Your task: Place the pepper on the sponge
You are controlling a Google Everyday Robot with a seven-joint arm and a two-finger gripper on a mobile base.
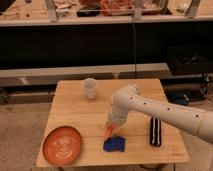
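Observation:
The dark blue sponge (115, 144) lies near the front edge of the wooden table (75, 110), middle. The small orange-red pepper (108, 132) hangs just above the sponge's upper left corner, at the tip of my gripper (111, 129). My white arm comes in from the right and bends down over that spot. The gripper sits right over the sponge's back edge, with the pepper at its end.
A large round orange plate (63, 145) lies at the front left. A white cup (89, 88) stands at the back middle. A black oblong thing with white stripes (156, 131) lies at the right. A black bin (190, 60) sits beyond the table, right.

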